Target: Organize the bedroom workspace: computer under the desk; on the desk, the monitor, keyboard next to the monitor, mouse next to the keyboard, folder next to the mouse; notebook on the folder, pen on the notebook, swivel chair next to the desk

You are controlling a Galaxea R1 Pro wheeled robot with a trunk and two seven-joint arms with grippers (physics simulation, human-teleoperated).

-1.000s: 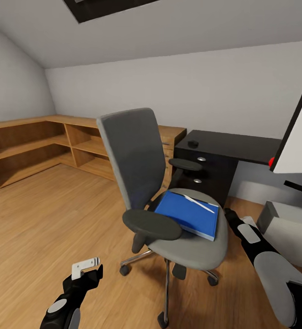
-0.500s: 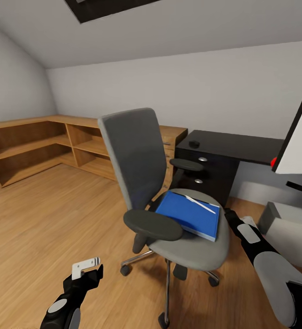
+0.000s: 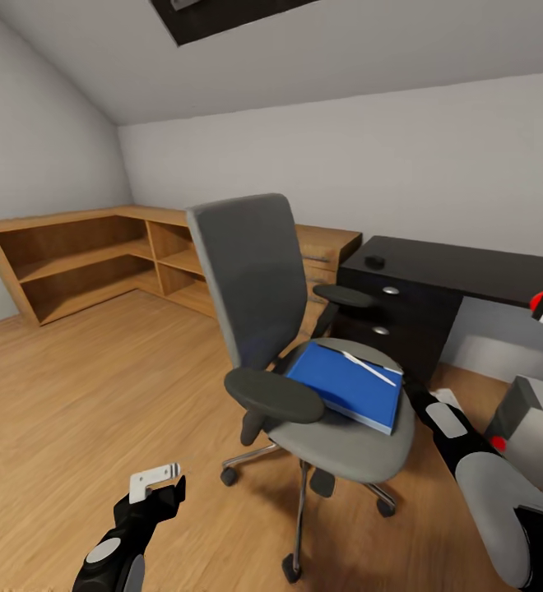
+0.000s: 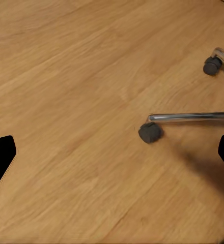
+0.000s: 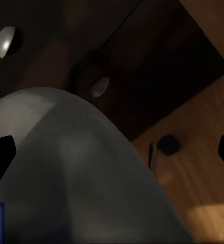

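Camera panned left, folder [image 3: 345, 385] beside right gripper [image 3: 415, 388]

Blue folder [image 3: 347, 384], grey swivel chair [image 3: 255, 279]

I counted one swivel chair [image 3: 304, 345] with two armrests, and on its seat lay one blue folder [image 3: 350, 385] carrying one white pen [image 3: 362, 363]. One black desk [image 3: 461, 271] stood behind, showing two round drawer knobs and one small dark mouse [image 3: 375, 261] on top. One long wooden shelf unit [image 3: 82, 255] lined the walls. Two robot arms reached forward.
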